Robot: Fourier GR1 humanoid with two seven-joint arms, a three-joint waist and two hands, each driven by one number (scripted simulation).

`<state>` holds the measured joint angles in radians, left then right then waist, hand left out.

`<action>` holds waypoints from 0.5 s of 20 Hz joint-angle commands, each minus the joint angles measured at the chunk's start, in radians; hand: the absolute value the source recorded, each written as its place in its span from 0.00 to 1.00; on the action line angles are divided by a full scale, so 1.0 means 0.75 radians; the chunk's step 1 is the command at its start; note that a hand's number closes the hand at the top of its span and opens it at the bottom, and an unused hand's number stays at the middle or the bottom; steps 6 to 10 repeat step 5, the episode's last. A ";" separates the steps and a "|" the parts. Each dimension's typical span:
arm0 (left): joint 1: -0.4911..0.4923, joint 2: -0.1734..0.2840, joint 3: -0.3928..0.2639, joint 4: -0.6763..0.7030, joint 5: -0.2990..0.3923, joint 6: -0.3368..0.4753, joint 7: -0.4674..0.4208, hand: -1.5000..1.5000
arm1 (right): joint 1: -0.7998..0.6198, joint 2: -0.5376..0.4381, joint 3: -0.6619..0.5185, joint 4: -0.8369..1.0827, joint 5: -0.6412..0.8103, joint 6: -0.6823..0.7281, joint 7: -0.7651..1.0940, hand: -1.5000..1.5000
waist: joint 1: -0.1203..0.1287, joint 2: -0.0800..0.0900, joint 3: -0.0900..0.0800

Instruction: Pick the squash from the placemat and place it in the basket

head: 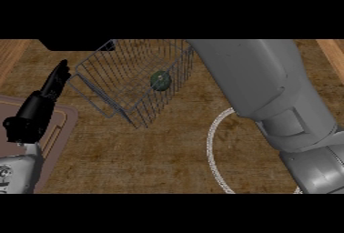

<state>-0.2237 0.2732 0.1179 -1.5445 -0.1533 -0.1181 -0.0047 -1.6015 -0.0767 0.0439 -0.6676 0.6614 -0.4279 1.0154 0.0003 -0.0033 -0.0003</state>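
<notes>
The squash (160,80) lies inside the wire basket (107,102) on the surface (134,154); the left hand (42,107) rests open, holding nothing, beside it; the right hand is out of view.

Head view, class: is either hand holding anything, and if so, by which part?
The left hand holds nothing, fingers straight. The right hand is out of view, so it cannot be told. The squash lies in the basket.
</notes>
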 commanded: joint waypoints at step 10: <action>0.062 0.025 0.053 -0.010 0.026 -0.009 0.008 0.50 | 0.249 -0.134 -0.049 -0.278 0.122 -0.231 0.145 0.00 | -0.063 -0.025 0.003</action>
